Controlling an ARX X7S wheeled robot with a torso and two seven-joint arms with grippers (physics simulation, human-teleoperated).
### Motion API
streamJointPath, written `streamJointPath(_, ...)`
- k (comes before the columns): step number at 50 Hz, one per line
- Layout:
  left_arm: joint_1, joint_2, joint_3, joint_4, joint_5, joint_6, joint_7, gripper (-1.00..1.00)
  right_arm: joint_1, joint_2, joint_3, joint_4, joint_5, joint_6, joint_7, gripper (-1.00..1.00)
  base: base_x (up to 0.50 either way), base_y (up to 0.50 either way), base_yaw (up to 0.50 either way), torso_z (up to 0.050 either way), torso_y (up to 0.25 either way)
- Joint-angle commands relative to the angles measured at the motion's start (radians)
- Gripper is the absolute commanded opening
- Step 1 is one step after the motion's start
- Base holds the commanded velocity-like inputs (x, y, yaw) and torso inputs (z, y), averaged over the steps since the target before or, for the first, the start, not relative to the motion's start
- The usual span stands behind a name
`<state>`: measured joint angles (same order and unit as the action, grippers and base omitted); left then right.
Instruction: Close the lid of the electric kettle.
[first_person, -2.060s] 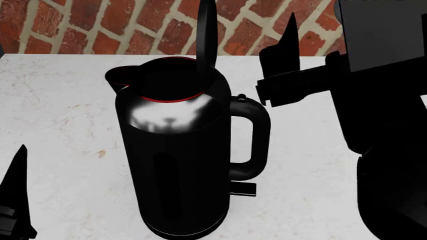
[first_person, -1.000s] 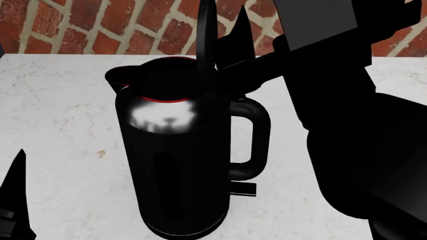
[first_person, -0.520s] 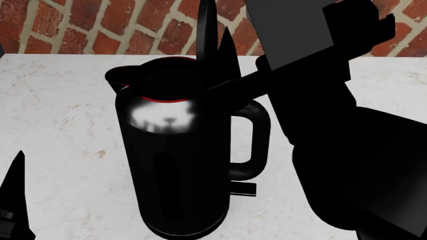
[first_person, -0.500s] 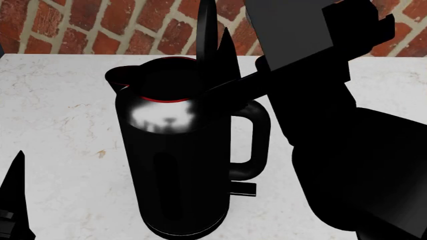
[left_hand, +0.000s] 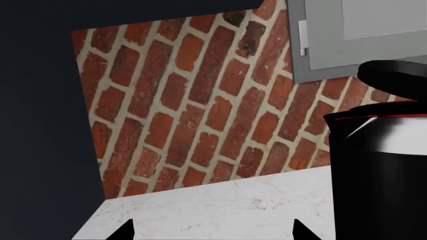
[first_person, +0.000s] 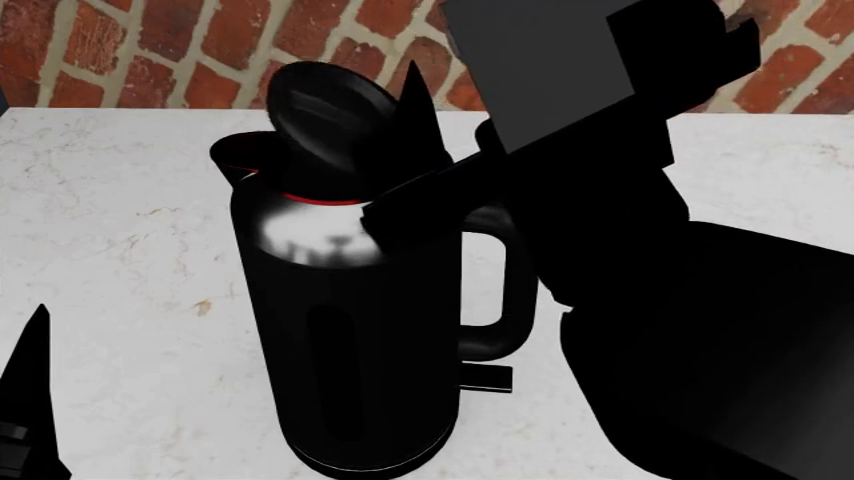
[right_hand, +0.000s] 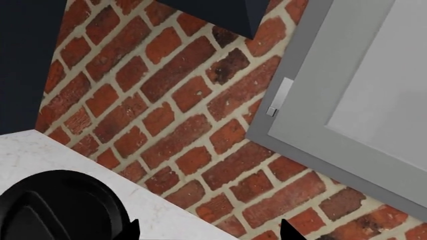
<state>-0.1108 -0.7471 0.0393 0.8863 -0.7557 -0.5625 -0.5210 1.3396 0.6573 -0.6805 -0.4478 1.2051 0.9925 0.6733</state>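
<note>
at the far left the left gripper (first_person: 30, 400) shows as a dark pointed finger low over the counter (first_person: 120, 270), well apart from everything, with its two tips set wide and nothing between them in its wrist view. in the middle the kettle (first_person: 354, 330) stands upright with its lid (first_person: 334, 115) tilted partway down over the red-rimmed mouth, so the push should press steadily downward and toward the spout until the lid sits flat, without tipping the kettle. to the right the right gripper (first_person: 407, 150) is at the lid's handle-side edge, apparently touching it, fingertips spread and gripping nothing.
</note>
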Motion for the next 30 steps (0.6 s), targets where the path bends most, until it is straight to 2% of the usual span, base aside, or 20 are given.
streamJointPath(1,0.013,-0.002,-0.006,-0.006,0.003,0.015,0.003,1.00,0.009,-0.023,-0.017,0.016,-0.005,0.005,-0.006,1.00,0.00,0.00,0.00,0.000,0.000)
streamJointPath(20,0.011,-0.002,-0.002,-0.011,0.007,0.021,0.000,1.00,-0.026,-0.023,-0.016,0.051,0.003,-0.010,-0.002,1.00,0.00,0.00,0.00,0.000,0.000)
streamJointPath(30,0.024,-0.003,-0.005,-0.013,0.010,0.033,0.003,1.00,0.028,0.064,0.123,-0.135,0.221,0.015,0.179,1.00,0.00,0.00,0.00,0.000,0.000)
